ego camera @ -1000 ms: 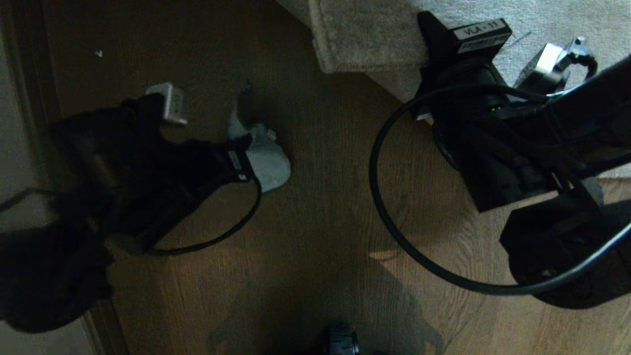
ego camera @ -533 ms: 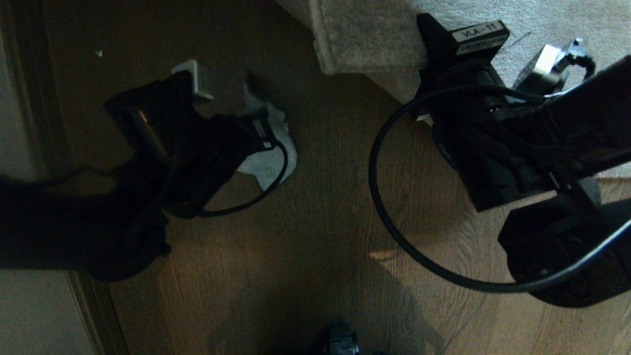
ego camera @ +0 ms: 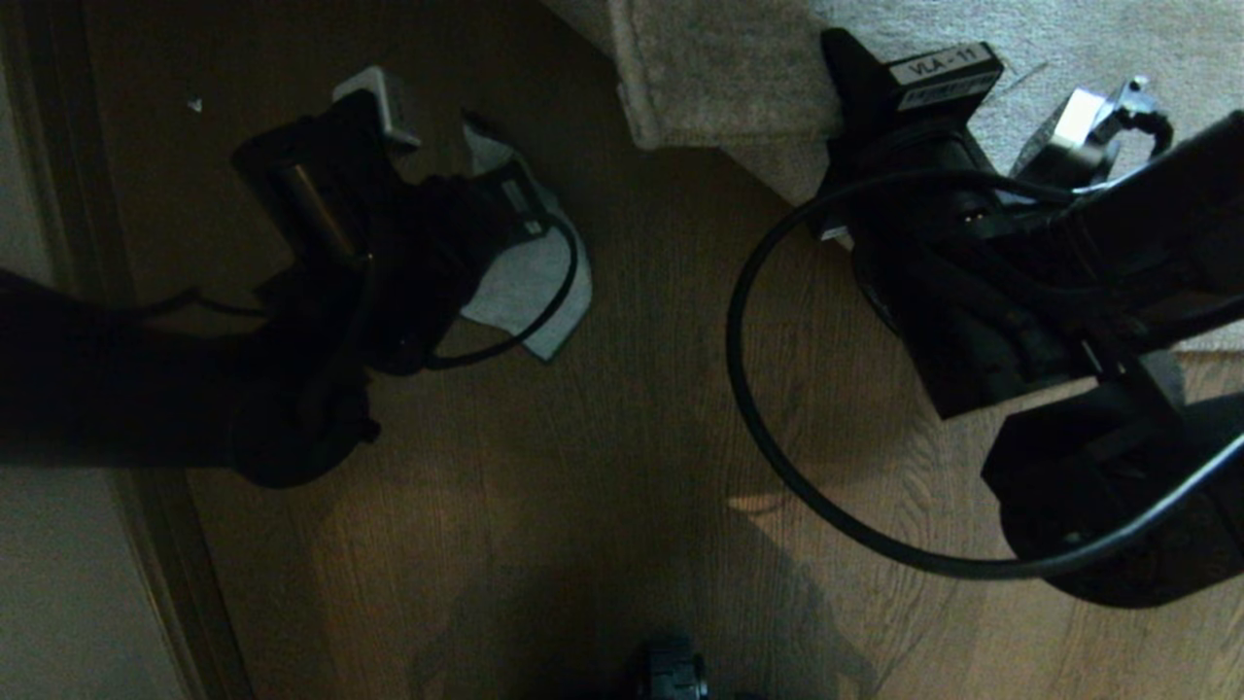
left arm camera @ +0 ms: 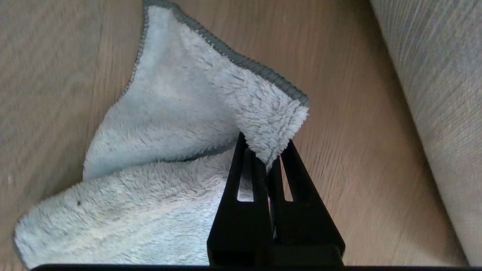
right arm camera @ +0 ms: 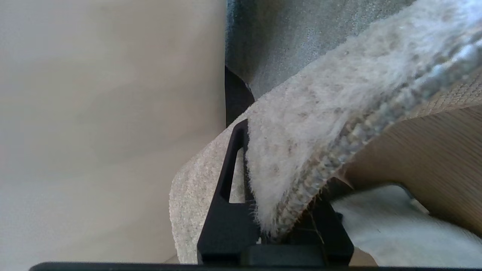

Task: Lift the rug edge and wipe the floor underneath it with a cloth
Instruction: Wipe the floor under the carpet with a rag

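The pale grey-green cloth (ego camera: 530,282) trails on the brown wood floor (ego camera: 632,437), with one dark-hemmed corner raised. My left gripper (left arm camera: 265,146) is shut on that fluffy corner of the cloth (left arm camera: 169,113), low over the floor (left arm camera: 357,150) and a short way from the rug (left arm camera: 444,94). At the far right, my right gripper (ego camera: 844,53) is shut on the rug edge (ego camera: 680,87). In the right wrist view the plush grey-beige rug edge (right arm camera: 320,113) is pinched and held up off the floor (right arm camera: 433,158). One finger of the right gripper (right arm camera: 269,158) is hidden behind the pile.
A dark baseboard and pale wall (ego camera: 58,243) run along the left. A black cable (ego camera: 758,408) loops from the right arm over the floor. Part of my base (ego camera: 671,676) shows at the near edge. A pale sheet (right arm camera: 406,226) lies beneath the raised rug.
My left arm has swung forward and toward the rug, dragging the cloth across the floor with it. The right arm still holds the rug edge in the same place.
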`<state>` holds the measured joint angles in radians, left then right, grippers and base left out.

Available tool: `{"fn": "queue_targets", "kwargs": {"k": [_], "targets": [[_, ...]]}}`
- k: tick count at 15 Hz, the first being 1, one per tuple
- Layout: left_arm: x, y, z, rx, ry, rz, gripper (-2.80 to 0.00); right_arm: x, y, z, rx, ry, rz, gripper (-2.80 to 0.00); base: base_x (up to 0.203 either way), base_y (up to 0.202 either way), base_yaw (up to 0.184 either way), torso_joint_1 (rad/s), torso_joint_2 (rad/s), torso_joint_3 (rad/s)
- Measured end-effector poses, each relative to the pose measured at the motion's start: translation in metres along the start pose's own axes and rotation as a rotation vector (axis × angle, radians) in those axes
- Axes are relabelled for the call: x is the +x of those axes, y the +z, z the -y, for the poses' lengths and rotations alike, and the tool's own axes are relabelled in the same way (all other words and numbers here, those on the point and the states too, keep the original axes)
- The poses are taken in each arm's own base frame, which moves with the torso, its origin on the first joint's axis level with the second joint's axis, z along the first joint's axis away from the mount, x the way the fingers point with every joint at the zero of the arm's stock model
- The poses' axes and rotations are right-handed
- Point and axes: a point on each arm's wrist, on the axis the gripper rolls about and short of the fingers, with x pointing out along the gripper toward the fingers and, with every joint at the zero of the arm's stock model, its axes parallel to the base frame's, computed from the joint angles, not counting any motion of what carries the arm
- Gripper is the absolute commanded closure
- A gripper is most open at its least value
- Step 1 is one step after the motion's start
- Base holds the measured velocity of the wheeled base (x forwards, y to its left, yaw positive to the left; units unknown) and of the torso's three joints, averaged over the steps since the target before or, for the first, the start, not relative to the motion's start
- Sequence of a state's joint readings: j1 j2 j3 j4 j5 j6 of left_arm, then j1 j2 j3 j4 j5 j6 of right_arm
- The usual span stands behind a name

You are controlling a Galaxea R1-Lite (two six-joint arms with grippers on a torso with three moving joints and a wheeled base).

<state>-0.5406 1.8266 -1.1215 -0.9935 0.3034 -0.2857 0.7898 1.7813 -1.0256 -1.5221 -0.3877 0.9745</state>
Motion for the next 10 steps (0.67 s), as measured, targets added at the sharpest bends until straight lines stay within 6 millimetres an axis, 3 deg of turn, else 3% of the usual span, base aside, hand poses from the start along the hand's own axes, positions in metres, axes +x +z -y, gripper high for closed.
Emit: {"fn": "queue_targets", "kwargs": {"k": [5,10], "targets": [[0.012,0.016,-0.015,0.006,0.039,0.081,0.0,0.0,0.0,0.0,-0.001,0.001,0.001,0.0,0.0,0.0,0.0,0.0,0.0,0.0],[0.019,0.032,-0.043,0.023,0.13,0.14,0.0,0.0,0.0,-0.001,-0.001,0.001,0.001,0.0,0.0,0.0,0.0,0.0,0.0,0.0]]}}
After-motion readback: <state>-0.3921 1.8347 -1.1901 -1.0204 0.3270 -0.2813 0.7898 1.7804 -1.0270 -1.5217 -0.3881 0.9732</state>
